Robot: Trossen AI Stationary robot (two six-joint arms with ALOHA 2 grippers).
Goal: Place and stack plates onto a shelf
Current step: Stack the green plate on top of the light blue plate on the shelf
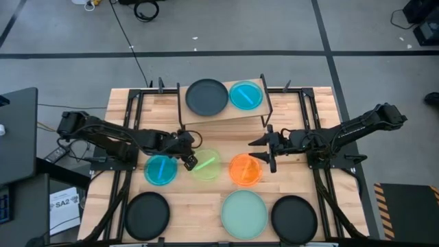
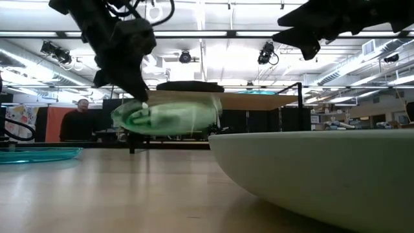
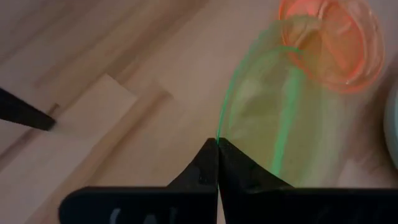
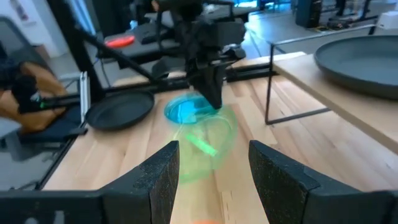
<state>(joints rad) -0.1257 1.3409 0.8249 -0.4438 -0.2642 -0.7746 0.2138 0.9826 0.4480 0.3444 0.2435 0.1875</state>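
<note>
Near tabletop centre: left tool [image 1: 186,156] clamped on green plate [image 1: 206,165] rim; lift level toward shelf [image 1: 255,113] at twelve o'clock.

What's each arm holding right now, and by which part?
Left gripper has its jaws shut on the rim of the green plate, tilted off the table. Right gripper, jaws open above the orange plate, holds nothing.

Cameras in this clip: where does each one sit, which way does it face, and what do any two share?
High view: overhead, straight down; both arms, shelf.
Low view: table height, level toward the room; the left gripper pinching the green plate.
Left wrist view: past the shut gripper onto that plate's rim.
Right wrist view: past the open right gripper toward the left arm.
Shared: all four show the green plate.
</note>
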